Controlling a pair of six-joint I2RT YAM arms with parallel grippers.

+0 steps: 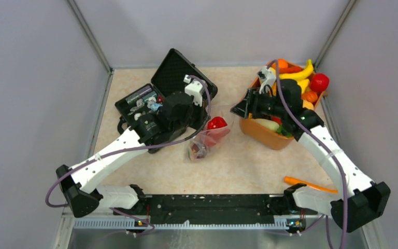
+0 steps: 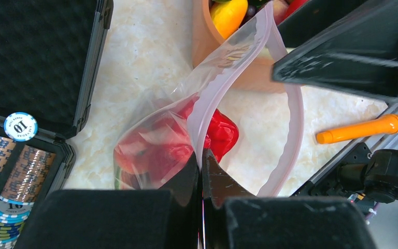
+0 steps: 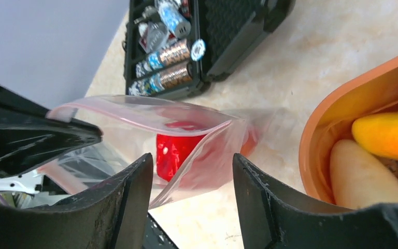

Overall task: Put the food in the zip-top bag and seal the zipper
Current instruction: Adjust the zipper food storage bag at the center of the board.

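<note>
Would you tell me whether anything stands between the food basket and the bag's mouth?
Nothing visible does: the left gripper holds the mouth of the zip-top bag open toward the basket, with only the open right gripper between them.

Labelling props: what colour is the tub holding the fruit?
The tub is orange; top external view shows best.

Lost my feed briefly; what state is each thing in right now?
zip-top bag: mouth held open, red food inside.
zipper: unsealed.
left gripper: shut on the bag's rim.
right gripper: open, empty.
black case: lid open.
orange tub: holds toy fruit.
</note>
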